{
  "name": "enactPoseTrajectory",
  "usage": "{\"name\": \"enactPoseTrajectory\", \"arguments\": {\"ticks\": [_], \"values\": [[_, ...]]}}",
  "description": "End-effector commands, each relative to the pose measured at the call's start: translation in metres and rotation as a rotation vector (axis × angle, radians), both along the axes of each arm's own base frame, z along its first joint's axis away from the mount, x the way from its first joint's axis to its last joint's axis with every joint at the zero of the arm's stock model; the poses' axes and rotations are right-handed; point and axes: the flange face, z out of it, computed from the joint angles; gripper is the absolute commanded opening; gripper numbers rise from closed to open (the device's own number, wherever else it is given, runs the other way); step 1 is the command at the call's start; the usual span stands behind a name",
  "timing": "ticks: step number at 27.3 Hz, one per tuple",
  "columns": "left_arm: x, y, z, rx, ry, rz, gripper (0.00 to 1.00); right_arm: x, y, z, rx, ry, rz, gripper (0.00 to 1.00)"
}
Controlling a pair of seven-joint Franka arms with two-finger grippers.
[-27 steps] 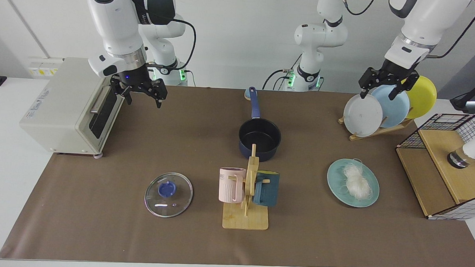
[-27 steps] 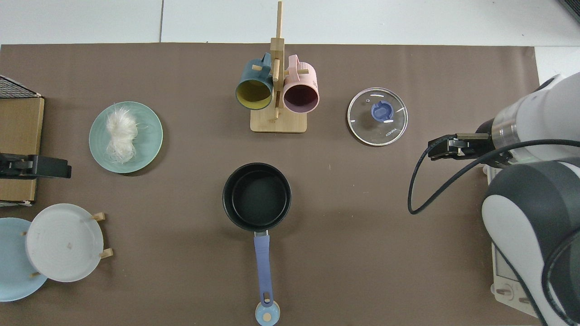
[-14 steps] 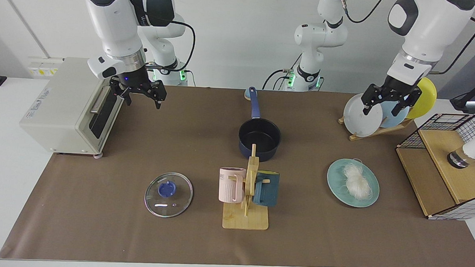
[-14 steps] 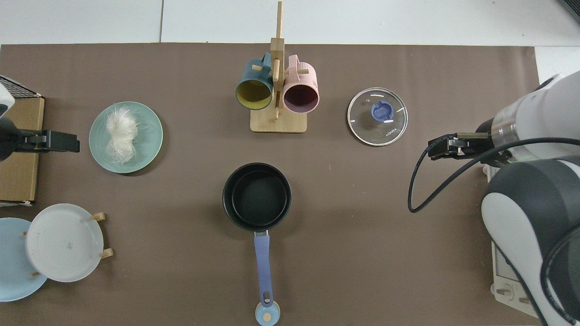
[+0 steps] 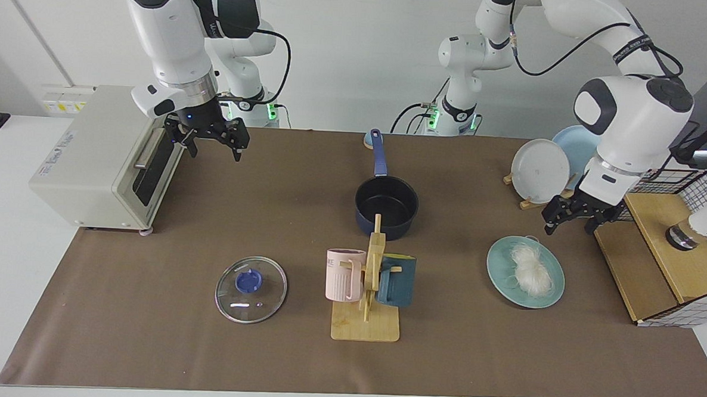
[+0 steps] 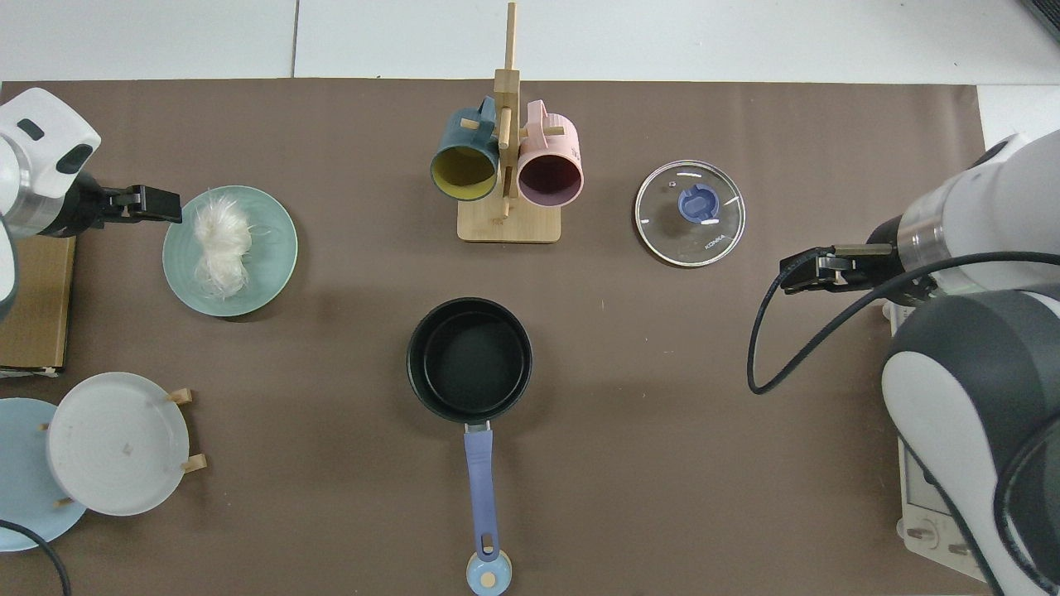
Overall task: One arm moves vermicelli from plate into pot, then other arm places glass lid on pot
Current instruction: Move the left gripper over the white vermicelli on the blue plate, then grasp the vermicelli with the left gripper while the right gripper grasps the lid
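While the vermicelli (image 5: 531,275) lies untouched on the plate (image 5: 500,258), the left gripper (image 5: 574,218) hangs empty and spread wide above the counter (image 5: 145,332) just off the plate's 1 o'clock rim in the facing view; the first step, fetching the noodles, looks to be at the approach. The next move, by this judgement, calls for a short reach toward 7 o'clock and a descent over the bundle's middle, since loose strands may trail. The pot (image 5: 386,207) stands open at counter centre, well apart at the plate's 10 o'clock. The right gripper (image 5: 210,137) waits, fingers apart, beside a toaster oven (image 5: 93,157), with the glass lid (image 5: 251,289) flat on the counter well below it. A mug rack (image 5: 368,294) with a pink mug (image 5: 343,274) and a teal mug (image 5: 396,280) stands just in front of the pot, close to the carry path.

From the top view, the left gripper (image 6: 153,203) sits at the plate's (image 6: 273,265) 9 o'clock edge, beside the vermicelli (image 6: 220,245). The pot (image 6: 469,359) is empty, handle toward 6 o'clock. The glass lid (image 6: 690,213) lies at 10 o'clock of the right gripper (image 6: 802,271). A dish rack's grey plate (image 6: 118,443) stands clear at lower left.
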Motion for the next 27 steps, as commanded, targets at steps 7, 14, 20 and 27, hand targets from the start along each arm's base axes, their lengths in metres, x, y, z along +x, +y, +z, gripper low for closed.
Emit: {"name": "enactPoseTrajectory", "arguments": {"ticks": [7, 14, 20, 27], "values": [[0.046, -0.003, -0.099, -0.058, -0.013, 0.172, 1.0, 0.032, -0.005, -0.005, -0.002, 0.002, 0.039, 0.99], [0.049, -0.001, -0.129, -0.056, 0.008, 0.164, 1.0, 0.08, 0.002, -0.03, 0.005, 0.008, 0.045, 0.99], [0.047, -0.007, -0.16, -0.062, 0.057, 0.157, 1.0, 0.114, 0.009, -0.062, 0.018, -0.006, 0.039, 0.99], [0.041, -0.012, -0.174, -0.066, 0.097, 0.155, 0.82, 0.144, 0.019, -0.113, 0.031, -0.037, 0.043, 0.99]]}}
